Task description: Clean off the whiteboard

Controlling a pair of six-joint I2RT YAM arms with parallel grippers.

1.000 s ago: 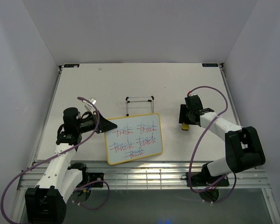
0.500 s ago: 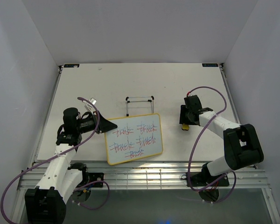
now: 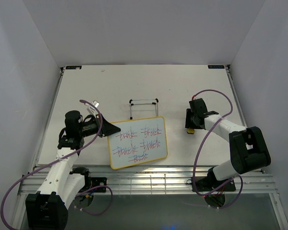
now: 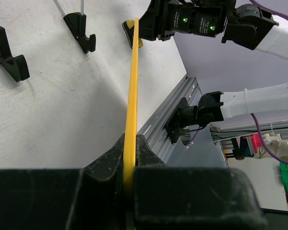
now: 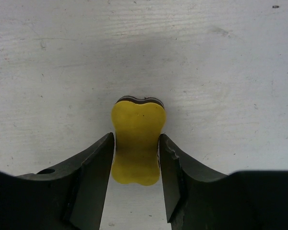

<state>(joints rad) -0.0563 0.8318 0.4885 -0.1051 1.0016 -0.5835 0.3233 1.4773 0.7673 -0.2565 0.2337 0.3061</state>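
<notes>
The whiteboard (image 3: 137, 142), white with a thin yellow rim and red and blue scribbles, is held tilted near the table's front edge. My left gripper (image 3: 111, 129) is shut on its left rim. In the left wrist view the rim (image 4: 133, 86) runs as a yellow line out from between the pads of the gripper (image 4: 129, 158). The yellow eraser (image 3: 191, 130) lies on the table to the right of the board. My right gripper (image 3: 190, 125) is over it. In the right wrist view the fingers (image 5: 98, 163) are closing on the eraser's (image 5: 137, 143) two sides.
A thin silver wire stand (image 3: 144, 101) stands just behind the whiteboard; its feet (image 4: 81, 31) show in the left wrist view. The metal rail (image 3: 149, 179) runs along the table's near edge. White walls close in the table.
The right arm has shifted slightly over the eraser. The left arm and the whiteboard have not moved.
</notes>
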